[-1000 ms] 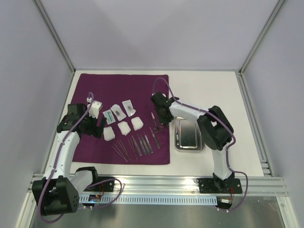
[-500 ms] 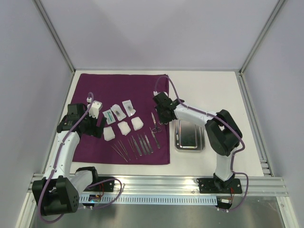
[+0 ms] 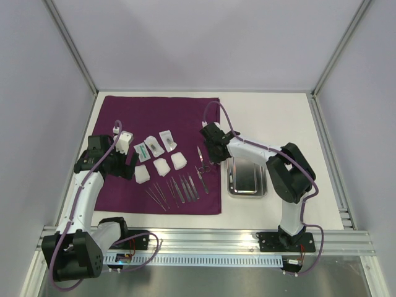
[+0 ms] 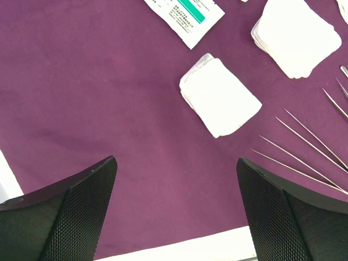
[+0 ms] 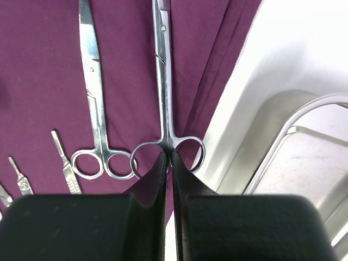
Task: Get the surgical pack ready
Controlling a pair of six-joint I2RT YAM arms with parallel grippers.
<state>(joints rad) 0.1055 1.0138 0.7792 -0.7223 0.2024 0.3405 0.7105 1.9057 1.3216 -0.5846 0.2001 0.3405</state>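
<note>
The purple cloth (image 3: 154, 117) lies on the left of the table. On it are white gauze squares (image 3: 162, 166), clear packets (image 3: 154, 144), tweezers (image 3: 158, 195) and two scissors (image 3: 201, 162). The steel tray (image 3: 247, 175) stands empty just right of the cloth. My right gripper (image 5: 168, 156) is shut. Its tips rest between the finger rings of the right-hand scissors (image 5: 163, 81), at the cloth's folded right edge (image 5: 217, 81) beside the tray (image 5: 304, 163). My left gripper (image 4: 176, 163) is open and empty above the cloth (image 4: 109, 109), near a gauze square (image 4: 220, 98).
A second pair of scissors (image 5: 92, 81) and scalpel handles (image 5: 65, 163) lie left of the right gripper. Thin tweezers (image 4: 304, 144) and a green-printed packet (image 4: 187, 13) show in the left wrist view. Aluminium frame posts and white walls bound the table.
The right arm's elbow has dropped and stretched out to the right. Its gripper has shifted slightly along the cloth's right edge by the scissors. The left arm has not moved.
</note>
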